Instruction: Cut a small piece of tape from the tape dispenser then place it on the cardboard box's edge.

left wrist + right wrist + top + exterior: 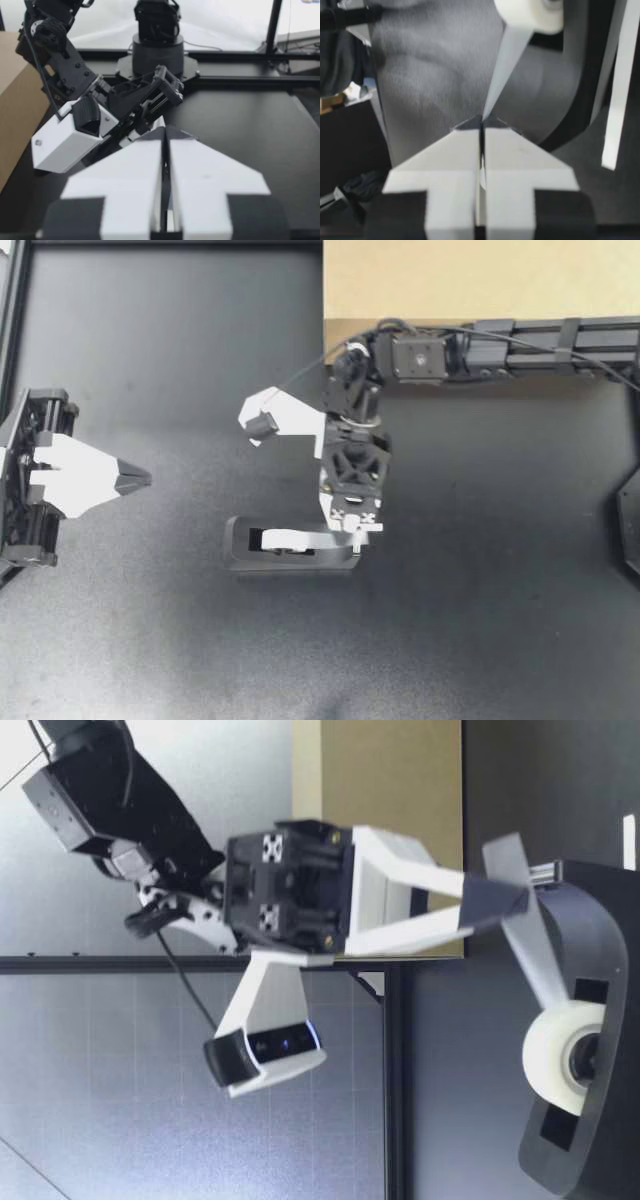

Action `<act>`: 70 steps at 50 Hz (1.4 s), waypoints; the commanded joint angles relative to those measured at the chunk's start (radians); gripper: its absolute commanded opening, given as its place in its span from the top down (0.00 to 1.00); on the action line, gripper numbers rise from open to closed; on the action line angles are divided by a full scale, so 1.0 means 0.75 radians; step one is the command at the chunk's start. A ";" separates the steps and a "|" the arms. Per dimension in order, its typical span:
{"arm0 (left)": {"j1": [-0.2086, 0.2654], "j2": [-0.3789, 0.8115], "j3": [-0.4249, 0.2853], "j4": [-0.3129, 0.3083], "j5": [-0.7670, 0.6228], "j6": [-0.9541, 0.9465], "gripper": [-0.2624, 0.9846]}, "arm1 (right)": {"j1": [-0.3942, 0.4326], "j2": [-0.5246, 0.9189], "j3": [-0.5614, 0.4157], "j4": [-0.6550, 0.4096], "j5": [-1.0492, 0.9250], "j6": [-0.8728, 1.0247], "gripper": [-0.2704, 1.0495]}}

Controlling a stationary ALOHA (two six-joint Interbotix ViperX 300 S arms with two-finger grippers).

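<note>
R gripper (356, 527) pinched fully closed on tape strip (502, 70) running up from tape dispenser (290, 558) at mid-desk, cardboard box (480, 280) at desk's far edge, L gripper (140, 478) closed, empty, nr left edge; strip's prob light, floppy, sticky, so hold free end only.

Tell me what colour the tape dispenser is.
The dispenser is black, its tape roll white; clearest in the low view.

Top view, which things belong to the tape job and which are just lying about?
Job: tape dispenser, tape strip, cardboard box, my right hand shut on that strip.
Lying about: table; my left hand, shut, away from the dispenser.
</note>
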 commanded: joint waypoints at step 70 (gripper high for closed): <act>0.000 0.125 -0.065 -0.055 -0.010 0.004 0.89 | -0.006 -0.415 0.290 -0.225 -0.413 0.000 0.90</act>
